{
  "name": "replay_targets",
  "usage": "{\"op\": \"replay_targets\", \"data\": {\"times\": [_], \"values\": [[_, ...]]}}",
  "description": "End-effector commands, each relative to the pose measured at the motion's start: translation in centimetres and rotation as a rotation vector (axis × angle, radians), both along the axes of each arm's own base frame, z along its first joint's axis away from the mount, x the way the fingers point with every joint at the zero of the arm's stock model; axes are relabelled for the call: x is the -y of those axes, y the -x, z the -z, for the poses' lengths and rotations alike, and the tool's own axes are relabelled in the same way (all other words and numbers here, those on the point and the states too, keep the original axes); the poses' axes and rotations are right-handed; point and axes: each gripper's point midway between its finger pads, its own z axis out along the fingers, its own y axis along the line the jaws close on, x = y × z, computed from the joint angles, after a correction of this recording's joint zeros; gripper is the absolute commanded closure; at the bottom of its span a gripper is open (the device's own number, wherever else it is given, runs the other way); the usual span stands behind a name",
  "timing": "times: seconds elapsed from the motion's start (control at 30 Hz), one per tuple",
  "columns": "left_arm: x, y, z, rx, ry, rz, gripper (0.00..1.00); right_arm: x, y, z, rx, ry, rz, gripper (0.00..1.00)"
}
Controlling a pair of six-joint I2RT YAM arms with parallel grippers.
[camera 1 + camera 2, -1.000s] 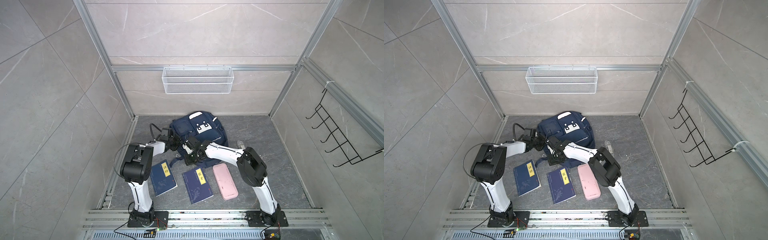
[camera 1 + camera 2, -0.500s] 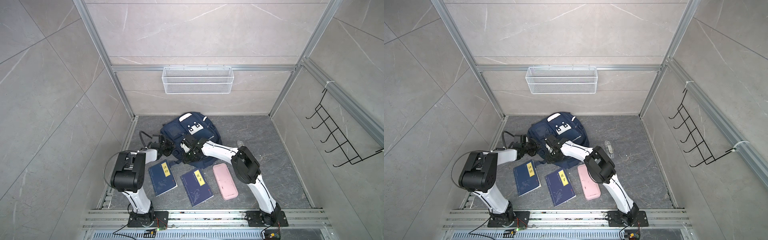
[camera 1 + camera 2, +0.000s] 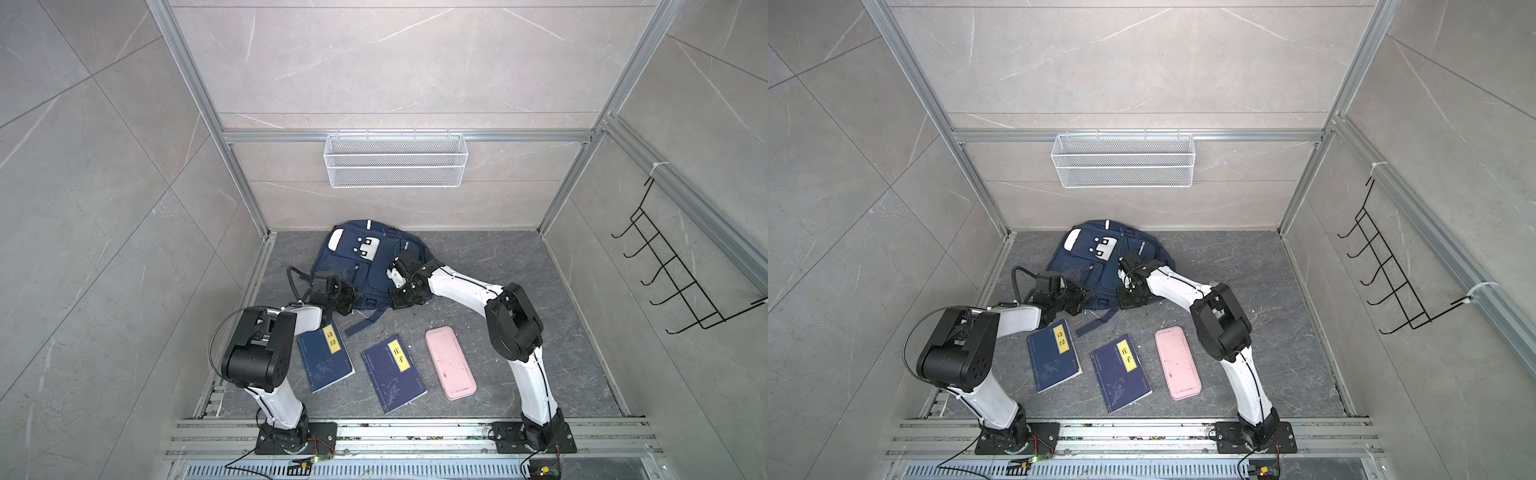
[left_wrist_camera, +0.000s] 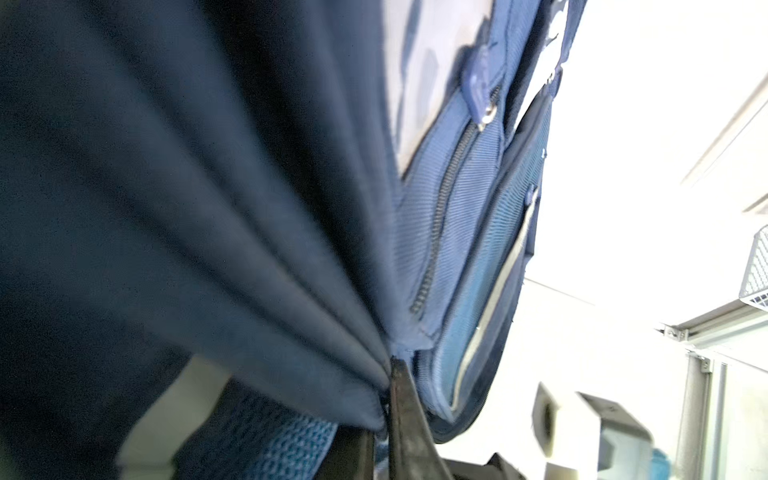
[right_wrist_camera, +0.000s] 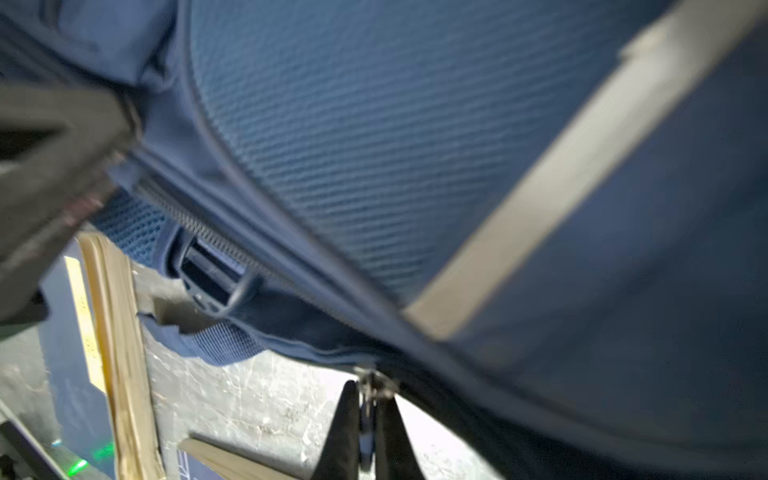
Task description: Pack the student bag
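Student bag (image 3: 349,270): left pincer (image 4: 382,399) clamped on its fabric, right pincer (image 5: 369,395) clamped on zip pull (image 5: 374,383).

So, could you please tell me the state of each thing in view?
Navy-blue fabric backpack: lying on floor, near edge gripped.
Left gripper: jaws shut on backpack fabric.
Right gripper: jaws shut at the backpack's zip.
Two navy-blue books with yellow labels: closed, flat.
Pink rectangular case: closed, flat.
White wire basket: wall-hung, looks empty.

The student bag (image 3: 353,270) (image 3: 1086,266) is navy-blue fabric with white patches and silver stripes; it lies slumped, front face up, at the far side, slightly left of centre; its dark strap (image 3: 365,322) trails nearward.
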Motion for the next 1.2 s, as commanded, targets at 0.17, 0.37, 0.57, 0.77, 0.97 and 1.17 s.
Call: {"op": "replay_targets", "data": {"times": [0.17,0.37,0.57,0.77,0.97,1.17], "values": [[2.1,-2.3,-4.3,0.097,0.065,-0.002,0.95,-5.2,3.8,-0.9,0.019,-0.046,-0.095,1.0],[2.8,-2.3,-4.5,0.101,0.069,0.006,0.95,-8.5,2.9,-1.4,0.019,-0.096,-0.088,1.0],[3.0,-2.0,-4.3,0.097,0.081,0.004,0.95,-11.4,1.8,-1.9,0.006,-0.153,-0.062,1.0],[2.3,-1.9,-4.8,0.1,0.061,0.007,0.95,-12.2,1.6,-1.8,0.002,-0.165,-0.043,1.0],[1.7,-0.9,-3.9,0.057,-0.025,0.055,0.95,-9.6,2.7,-2.8,0.036,-0.137,-0.041,0.78],[1.3,-0.2,-2.8,0.028,-0.111,0.131,0.93,-5.5,4.9,-4.6,0.088,-0.124,-0.017,0.54]]}}
